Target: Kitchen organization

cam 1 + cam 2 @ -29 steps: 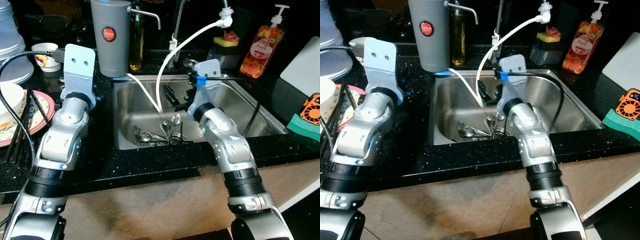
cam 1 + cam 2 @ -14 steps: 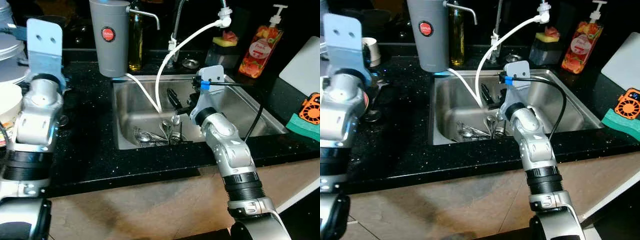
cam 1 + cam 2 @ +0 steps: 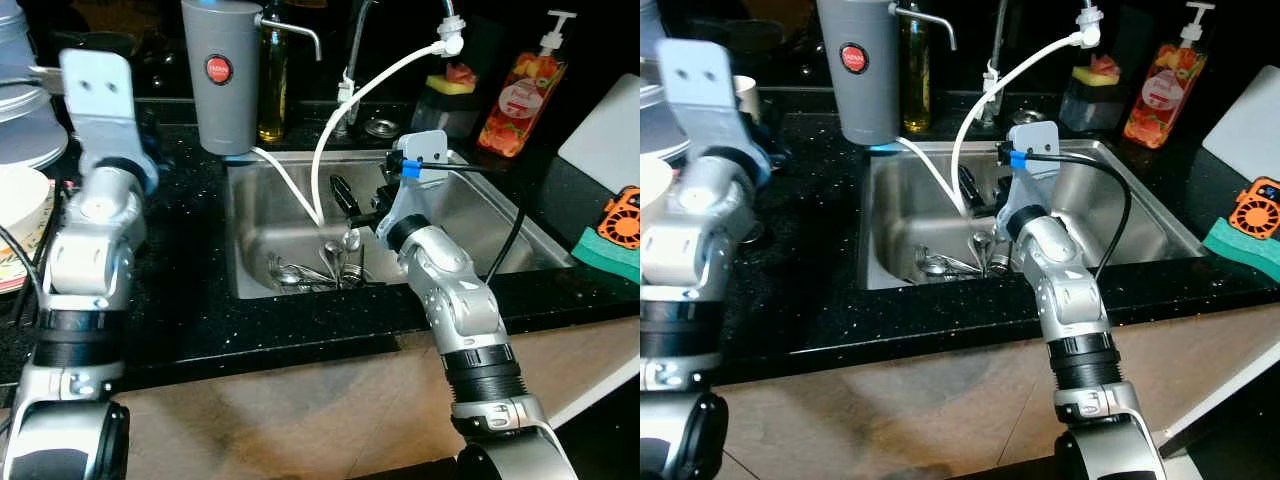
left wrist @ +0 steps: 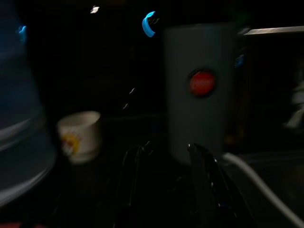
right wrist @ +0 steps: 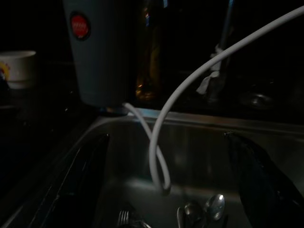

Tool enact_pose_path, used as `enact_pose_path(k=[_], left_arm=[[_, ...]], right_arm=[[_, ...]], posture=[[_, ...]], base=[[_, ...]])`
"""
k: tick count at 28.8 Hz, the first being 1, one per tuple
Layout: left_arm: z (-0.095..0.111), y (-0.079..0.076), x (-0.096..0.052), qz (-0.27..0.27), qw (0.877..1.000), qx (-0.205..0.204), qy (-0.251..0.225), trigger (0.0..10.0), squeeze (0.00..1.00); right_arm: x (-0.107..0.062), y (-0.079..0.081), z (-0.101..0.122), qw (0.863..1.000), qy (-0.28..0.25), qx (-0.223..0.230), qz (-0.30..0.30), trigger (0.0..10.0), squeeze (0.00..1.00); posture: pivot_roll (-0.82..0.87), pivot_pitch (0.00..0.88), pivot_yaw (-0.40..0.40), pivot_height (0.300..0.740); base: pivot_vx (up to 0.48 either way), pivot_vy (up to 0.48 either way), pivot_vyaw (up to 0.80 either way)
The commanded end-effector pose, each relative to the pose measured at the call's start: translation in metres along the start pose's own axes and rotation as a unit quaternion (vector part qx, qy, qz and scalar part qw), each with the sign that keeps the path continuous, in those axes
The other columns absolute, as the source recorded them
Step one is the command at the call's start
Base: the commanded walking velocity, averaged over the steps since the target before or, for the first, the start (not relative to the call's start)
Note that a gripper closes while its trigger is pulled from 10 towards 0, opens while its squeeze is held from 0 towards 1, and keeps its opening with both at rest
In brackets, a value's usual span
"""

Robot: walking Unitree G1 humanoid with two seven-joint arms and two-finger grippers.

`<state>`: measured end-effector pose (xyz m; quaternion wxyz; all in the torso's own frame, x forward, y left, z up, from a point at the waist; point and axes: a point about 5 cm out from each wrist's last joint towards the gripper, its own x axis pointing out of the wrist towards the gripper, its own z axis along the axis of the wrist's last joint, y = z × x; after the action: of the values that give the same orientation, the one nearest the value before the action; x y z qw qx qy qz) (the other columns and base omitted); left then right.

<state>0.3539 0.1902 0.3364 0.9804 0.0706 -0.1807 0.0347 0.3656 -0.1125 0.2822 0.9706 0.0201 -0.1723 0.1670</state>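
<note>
Where the black countertop [image 3: 190, 300] is cut out, one steel sink [image 3: 480, 215] holds a heap of spoons and forks [image 3: 320, 268] at its front edge; their number cannot be counted. One grey canister [image 3: 221, 75] with a red badge stands at the sink's back left corner, and one white hose loops into the basin. One soap bottle [image 3: 516, 95] stands behind the back right corner. One small white cup [image 4: 80, 136] sits near the canister. The right gripper [image 5: 166, 183] hangs over the cutlery with fingers spread wide, holding nothing. The left gripper [image 4: 166, 185], blurred and dark above the counter, has fingers apart.
</note>
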Motion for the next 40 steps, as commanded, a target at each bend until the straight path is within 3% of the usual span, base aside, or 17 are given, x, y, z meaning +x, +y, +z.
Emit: enact_pose_path(k=[1, 7, 12, 15, 21, 29, 40], left_arm=[[-0.005, -0.014, -0.005, -0.034, 0.999, 0.021, 0.002, 10.0, 0.00], [-0.026, -0.018, -0.013, 0.001, 0.997, 0.009, 0.075, 10.0, 0.00], [-0.033, -0.019, -0.019, -0.007, 0.996, 0.011, 0.085, 10.0, 0.00], [-0.026, -0.018, -0.023, -0.026, 0.999, 0.006, 0.045, 10.0, 0.00], [-0.016, -0.021, -0.030, -0.049, 0.999, 0.001, 0.008, 10.0, 0.00], [-0.019, -0.027, -0.036, -0.055, 0.998, -0.003, 0.025, 10.0, 0.00], [-0.019, -0.027, -0.039, -0.057, 0.998, -0.009, 0.030, 10.0, 0.00]], right_arm=[[-0.005, -0.005, -0.001, 1.000, 0.000, 0.004, -0.007, 10.0, 0.00], [-0.008, -0.005, -0.001, 1.000, 0.004, 0.006, 0.015, 10.0, 0.00], [-0.012, -0.003, -0.004, 1.000, 0.010, 0.009, 0.016, 10.0, 0.00], [-0.016, -0.004, -0.006, 1.000, 0.012, 0.017, 0.007, 10.0, 0.00], [-0.022, -0.009, -0.006, 1.000, 0.007, 0.022, -0.013, 10.0, 0.00], [-0.024, -0.008, -0.008, 0.999, 0.012, 0.029, -0.016, 10.0, 0.00], [-0.026, -0.005, -0.009, 0.999, 0.016, 0.035, -0.015, 10.0, 0.00]], posture=[[-0.02, 0.082, -0.024, 0.740], [-0.02, 0.088, -0.023, 0.740], [-0.02, 0.091, -0.024, 0.740], [-0.01, 0.098, -0.021, 0.740], [-0.01, 0.102, -0.015, 0.740], [-0.01, 0.108, -0.014, 0.740], [-0.01, 0.111, -0.012, 0.740]], base=[[0.000, 0.000, 0.00], [0.000, 0.000, 0.00], [0.000, 0.000, 0.00], [0.000, 0.000, 0.00], [0.000, 0.000, 0.00], [0.000, 0.000, 0.00], [-0.350, 0.000, 0.00]])
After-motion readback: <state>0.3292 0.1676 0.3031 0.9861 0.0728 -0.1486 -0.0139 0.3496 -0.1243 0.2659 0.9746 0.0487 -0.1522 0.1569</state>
